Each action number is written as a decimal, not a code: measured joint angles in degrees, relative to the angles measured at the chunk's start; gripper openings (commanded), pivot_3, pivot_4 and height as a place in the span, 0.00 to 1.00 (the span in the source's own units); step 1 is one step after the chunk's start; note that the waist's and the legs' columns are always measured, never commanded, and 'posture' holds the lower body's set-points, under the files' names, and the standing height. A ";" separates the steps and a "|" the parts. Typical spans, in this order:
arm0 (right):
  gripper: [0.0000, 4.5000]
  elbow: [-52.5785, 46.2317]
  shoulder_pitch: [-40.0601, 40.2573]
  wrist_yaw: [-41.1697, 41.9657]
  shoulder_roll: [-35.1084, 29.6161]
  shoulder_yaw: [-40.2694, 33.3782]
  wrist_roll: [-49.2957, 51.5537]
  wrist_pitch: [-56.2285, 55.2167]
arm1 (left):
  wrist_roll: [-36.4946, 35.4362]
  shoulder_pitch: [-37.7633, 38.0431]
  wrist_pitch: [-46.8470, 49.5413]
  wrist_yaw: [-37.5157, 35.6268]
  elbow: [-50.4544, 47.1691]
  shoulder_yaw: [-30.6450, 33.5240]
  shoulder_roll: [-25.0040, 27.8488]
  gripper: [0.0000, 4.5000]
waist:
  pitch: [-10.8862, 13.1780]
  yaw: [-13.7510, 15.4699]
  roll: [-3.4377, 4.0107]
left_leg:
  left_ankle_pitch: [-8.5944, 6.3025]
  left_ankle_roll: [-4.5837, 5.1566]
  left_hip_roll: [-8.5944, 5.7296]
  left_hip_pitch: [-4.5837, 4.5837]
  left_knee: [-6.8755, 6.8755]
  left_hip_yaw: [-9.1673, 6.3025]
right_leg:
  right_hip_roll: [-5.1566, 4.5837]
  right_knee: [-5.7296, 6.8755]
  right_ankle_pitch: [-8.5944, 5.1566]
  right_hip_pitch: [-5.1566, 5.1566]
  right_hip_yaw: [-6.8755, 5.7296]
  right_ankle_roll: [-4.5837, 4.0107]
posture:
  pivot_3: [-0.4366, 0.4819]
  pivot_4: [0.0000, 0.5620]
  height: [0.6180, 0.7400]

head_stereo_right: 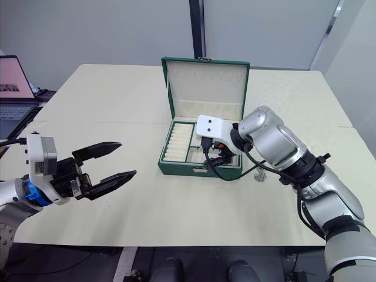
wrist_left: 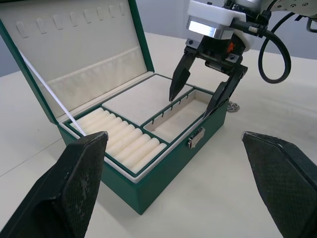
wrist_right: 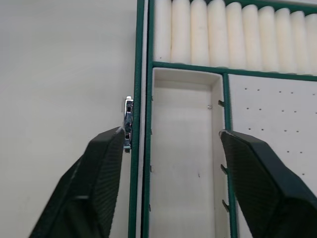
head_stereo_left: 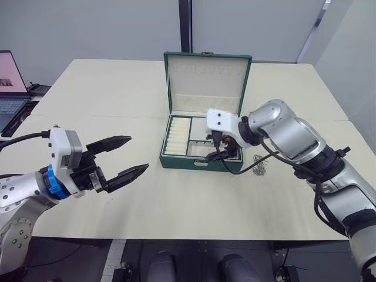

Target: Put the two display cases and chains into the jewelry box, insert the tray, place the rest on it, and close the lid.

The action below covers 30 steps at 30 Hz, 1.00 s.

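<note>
The dark green jewelry box (head_stereo_left: 200,163) stands mid-table with its lid (head_stereo_left: 207,79) upright. Seated in its top is the tray (wrist_left: 143,96), showing cream ring rolls and flat compartments that look empty. My right gripper (wrist_left: 190,105) hangs open over the tray's narrow front compartment (wrist_right: 183,163), one finger outside the front wall by the clasp (wrist_right: 128,124), holding nothing. A small silvery chain (head_stereo_left: 260,161) lies on the table just right of the box. Well to the left of the box, my left gripper (head_stereo_left: 138,154) is open and empty. The display cases are out of view.
An open laptop (head_stereo_left: 9,82) sits on a side surface beyond the table's left edge. The cream table (head_stereo_left: 117,94) has a seam running across it behind the box's middle. My right arm's black cable (head_stereo_left: 235,170) loops in front of the box's right corner.
</note>
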 measured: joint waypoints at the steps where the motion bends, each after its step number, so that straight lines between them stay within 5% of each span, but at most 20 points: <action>1: 1.00 -0.40 0.00 -0.49 -0.02 -1.62 0.52 0.89 | -0.18 -0.02 0.02 0.03 -0.01 0.00 0.00 1.00 | 0.00 0.00 -0.01 | 0.00 0.00 0.00 -0.01 -0.01 0.00 | 0.00 0.00 0.00 0.02 0.00 0.00 | 0.48 0.27 1.00; 3: 0.95 -1.67 0.75 -1.69 -0.26 -5.73 2.10 2.06 | -0.83 -0.10 0.12 0.14 -0.06 0.11 0.01 1.00 | -0.02 0.02 -0.05 | 0.00 0.00 0.00 -0.01 -0.02 -0.01 | 0.00 -0.01 0.00 0.04 -0.01 0.00 | 0.48 0.27 1.00; 7: 0.65 -1.64 7.31 -6.52 -0.02 -11.85 2.83 0.47 | -1.27 0.07 0.22 0.72 0.06 2.56 0.01 1.00 | -0.05 0.00 -0.27 | 0.00 0.00 -0.01 -0.02 -0.04 0.05 | -0.01 -0.02 0.00 0.07 0.04 0.00 | 0.48 0.27 1.00; 18: 0.02 5.62 9.74 -15.10 7.59 -16.99 4.31 -3.48 | -1.28 -0.54 0.26 1.62 1.94 4.00 0.25 1.00 | -0.02 -0.33 -0.29 | 0.00 -0.01 0.00 -0.02 -0.08 0.10 | 0.00 -0.01 0.00 0.04 0.08 0.00 | 0.48 0.27 1.00; 30: 0.00 19.32 8.36 -19.58 14.98 -16.56 3.04 -11.22 | 0.23 -2.66 0.07 2.82 2.63 3.63 0.34 1.00 | -0.02 -0.33 -0.29 | 0.10 -0.18 0.01 -0.01 -0.08 0.11 | 0.01 0.00 0.00 0.03 0.07 0.00 | 0.48 0.27 1.00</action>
